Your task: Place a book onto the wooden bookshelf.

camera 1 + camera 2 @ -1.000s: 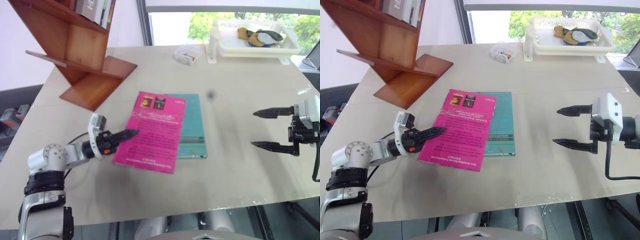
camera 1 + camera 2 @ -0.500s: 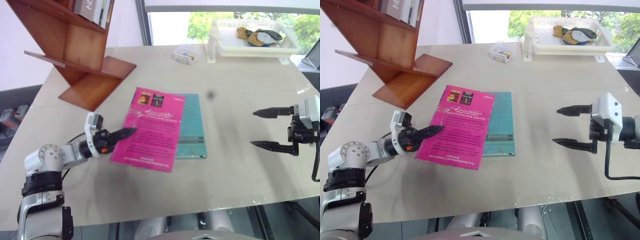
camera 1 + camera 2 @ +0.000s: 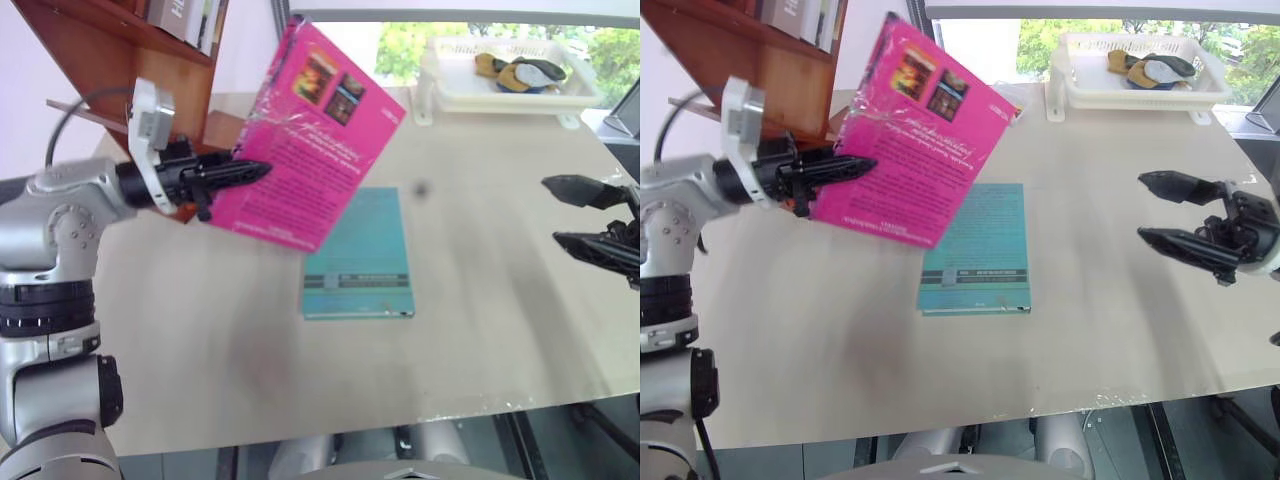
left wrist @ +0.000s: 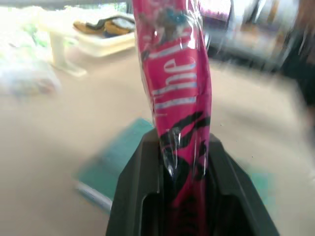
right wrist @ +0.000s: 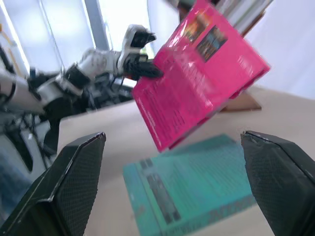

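Left eye view: the left gripper (image 3: pixel 235 172) is clamped on the left edge of the pink paperback (image 3: pixel 305 135), holding it tilted in the air above the table (image 3: pixel 480 250), beside the wooden bookshelf (image 3: pixel 150 70), probably so it can slide in next to the upright books. Its 2 cover pictures face the camera; the text is unreadable. The teal book (image 3: pixel 360 255) lies flat below. The right gripper (image 3: pixel 590 225) hovers with jaws apart, empty.

- One pink book (image 3: pixel 312 140) and one teal book (image 3: pixel 360 255) are counted
- One bookshelf (image 3: pixel 120 60)
- One white tray (image 3: pixel 505 90)
- Two grippers, left (image 3: pixel 245 172) and right (image 3: pixel 580 215)
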